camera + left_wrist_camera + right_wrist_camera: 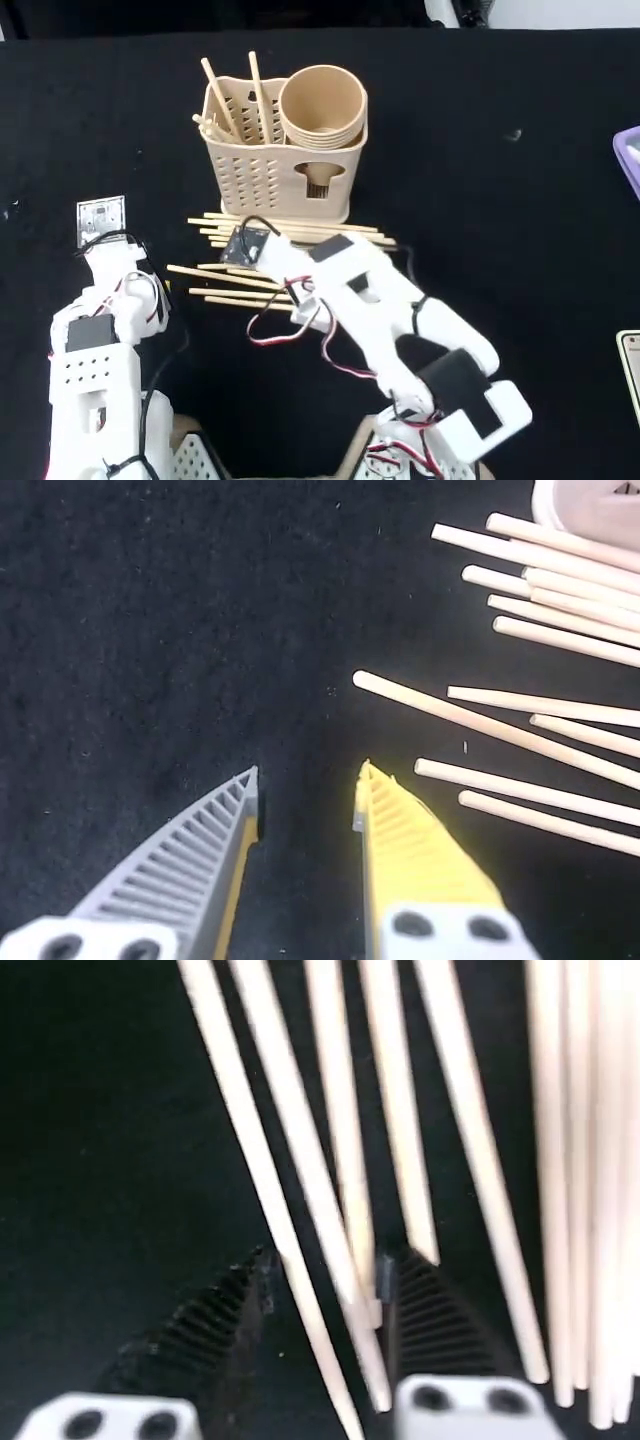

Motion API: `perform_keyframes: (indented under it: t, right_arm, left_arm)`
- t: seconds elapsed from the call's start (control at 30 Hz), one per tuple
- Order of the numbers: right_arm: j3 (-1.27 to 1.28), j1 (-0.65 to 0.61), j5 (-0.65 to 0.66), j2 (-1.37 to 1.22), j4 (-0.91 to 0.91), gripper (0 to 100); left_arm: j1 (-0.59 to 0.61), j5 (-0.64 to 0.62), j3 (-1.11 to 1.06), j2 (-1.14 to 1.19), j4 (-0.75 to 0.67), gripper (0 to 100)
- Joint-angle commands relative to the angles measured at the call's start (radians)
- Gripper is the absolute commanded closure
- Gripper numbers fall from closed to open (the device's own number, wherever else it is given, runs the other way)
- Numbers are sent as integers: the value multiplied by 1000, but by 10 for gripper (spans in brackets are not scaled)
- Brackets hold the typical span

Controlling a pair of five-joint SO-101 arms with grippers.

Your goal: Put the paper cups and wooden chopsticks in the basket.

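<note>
A beige slotted basket stands at the back of the table. Stacked paper cups fill one compartment and a few wooden chopsticks lean in the other. Several loose chopsticks lie on the black cloth in front of it. My right arm stretches over this pile. Its gripper is open low over the sticks, with three chopsticks running between its black fingers. My left gripper is open over bare cloth, just beside the tips of the chopsticks.
A corner of the basket shows beyond the sticks in the left wrist view. A purple object sits at the table's far right edge, and a pale card lies lower down on that side. My left arm stands at the front left.
</note>
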State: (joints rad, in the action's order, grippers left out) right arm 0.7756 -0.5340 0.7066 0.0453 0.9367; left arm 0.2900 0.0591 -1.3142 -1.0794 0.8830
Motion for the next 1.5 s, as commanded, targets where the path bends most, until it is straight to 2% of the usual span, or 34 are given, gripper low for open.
perform_keyframes:
  t: [0.0, 0.27, 0.37, 0.6, 0.7, 1.07, 1.27, 1.47]
  right_arm:
    - [4, -18, 2, -4, 17, 988]
    - [44, -15, -58, 70, 21, 988]
    - [110, -14, -58, 203, 32, 988]
    - [185, -14, -54, 575, 209, 988]
    - [208, -8, 17, 662, 250, 987]
    - [295, 199, 133, 509, 144, 982]
    - [259, 204, 127, 409, 141, 815]
    - [197, 198, 95, 406, 138, 832]
  left_arm:
    - [10, -2, 8, 2, -12, 834]
    - [10, -2, 8, 2, -12, 834]
    - [31, -2, 8, 0, -12, 834]
    - [50, -2, 13, 0, -12, 834]
    - [48, -2, 10, 0, -12, 834]
    - [50, -2, 12, 0, -12, 834]
    - [50, -2, 12, 0, -12, 834]
    - [50, -2, 12, 0, -14, 834]
